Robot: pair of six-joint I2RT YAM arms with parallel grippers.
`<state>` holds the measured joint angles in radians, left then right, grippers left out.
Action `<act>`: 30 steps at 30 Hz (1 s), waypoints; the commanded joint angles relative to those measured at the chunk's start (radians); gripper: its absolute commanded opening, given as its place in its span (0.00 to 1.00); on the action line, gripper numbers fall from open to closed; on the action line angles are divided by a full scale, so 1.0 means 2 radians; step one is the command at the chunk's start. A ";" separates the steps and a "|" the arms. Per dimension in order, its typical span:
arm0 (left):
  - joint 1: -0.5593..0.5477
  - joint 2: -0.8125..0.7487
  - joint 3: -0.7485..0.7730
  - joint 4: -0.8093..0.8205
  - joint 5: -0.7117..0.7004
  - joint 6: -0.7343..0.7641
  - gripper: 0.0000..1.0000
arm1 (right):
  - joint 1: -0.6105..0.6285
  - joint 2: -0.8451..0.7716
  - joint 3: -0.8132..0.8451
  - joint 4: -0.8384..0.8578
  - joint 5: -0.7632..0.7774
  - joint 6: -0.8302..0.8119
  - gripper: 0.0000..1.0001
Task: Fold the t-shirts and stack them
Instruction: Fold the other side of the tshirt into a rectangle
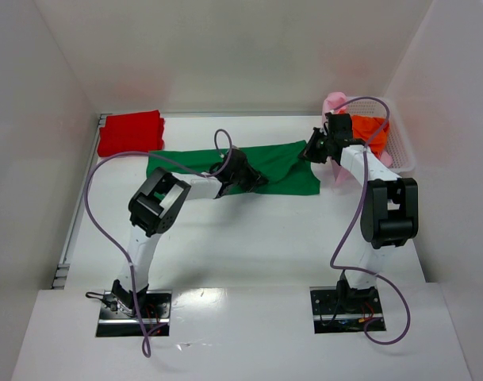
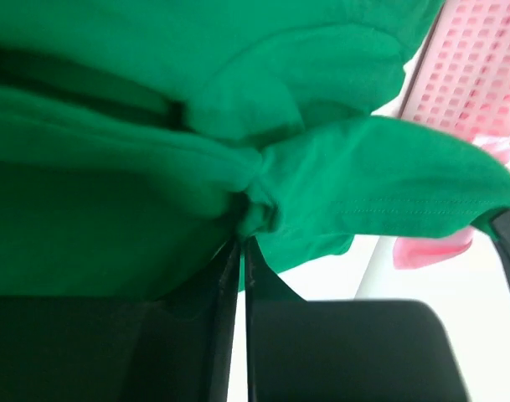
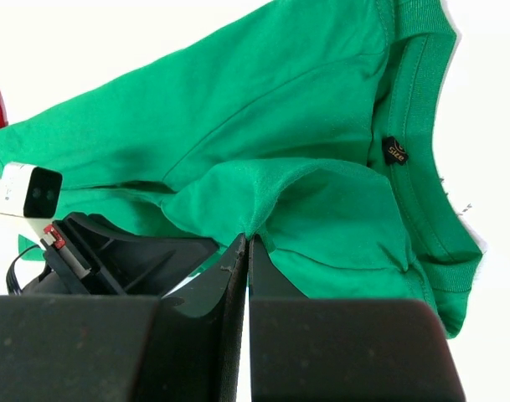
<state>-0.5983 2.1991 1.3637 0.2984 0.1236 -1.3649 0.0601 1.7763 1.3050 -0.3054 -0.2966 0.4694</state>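
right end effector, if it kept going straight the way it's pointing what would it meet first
The green t-shirt. The right end effector is shut on a raised fold of it, and more of the same shirt lies straight ahead; depth beyond is unclear.

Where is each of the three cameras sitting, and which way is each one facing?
Top external: above and behind the bases, facing down at the table; left arm and right arm show.
Left wrist: on the left arm, looking along the left end effector, shut on the green t-shirt; basket beyond.
Right wrist: on the right arm, looking along the right end effector, shut on a fold near the collar.
Shared: both wrist views show the green t-shirt.
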 commanded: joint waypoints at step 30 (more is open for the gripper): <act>0.085 0.010 0.069 0.072 0.019 -0.014 0.00 | -0.015 0.082 0.045 0.089 -0.010 0.020 0.04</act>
<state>-0.4409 2.1953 1.4498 0.3783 0.1501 -1.3930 0.0364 1.9044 1.3363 -0.2117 -0.3042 0.4937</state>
